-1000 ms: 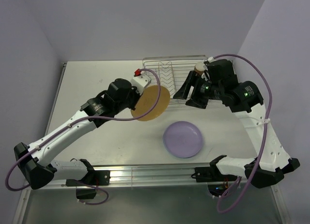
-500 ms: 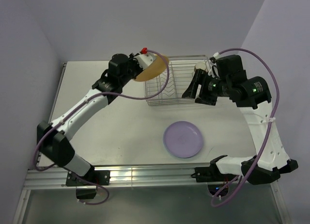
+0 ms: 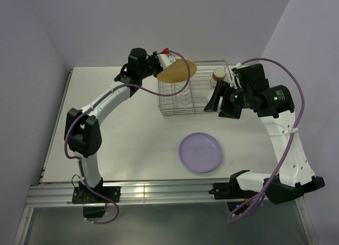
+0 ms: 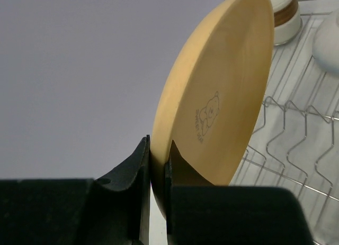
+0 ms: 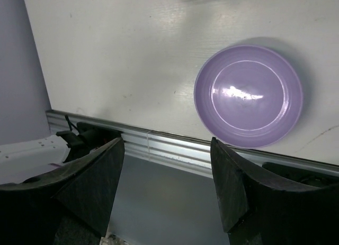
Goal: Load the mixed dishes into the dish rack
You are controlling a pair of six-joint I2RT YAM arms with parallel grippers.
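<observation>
Plates (image 3: pixel 200 152) two, cup (image 3: pixel 218 75) seemingly one; left gripper (image 4: pixel 159 152) grasps orange plate (image 4: pixel 217 97); right gripper (image 5: pixel 167 150) released.

- left arm (image 3: pixel 103 99): is stretched far forward from a raised elbow.
- left end effector (image 4: pixel 158 168): its fingers are pinched shut on the rim of the orange-yellow plate (image 4: pixel 217 97), which is held on edge ahead of it.
- right arm (image 3: pixel 288 144): is folded upward, with the wrist bent over.
- right end effector (image 5: pixel 167 144): its jaws are held wide apart and aimed down at the tabletop (image 5: pixel 132 70).
</observation>
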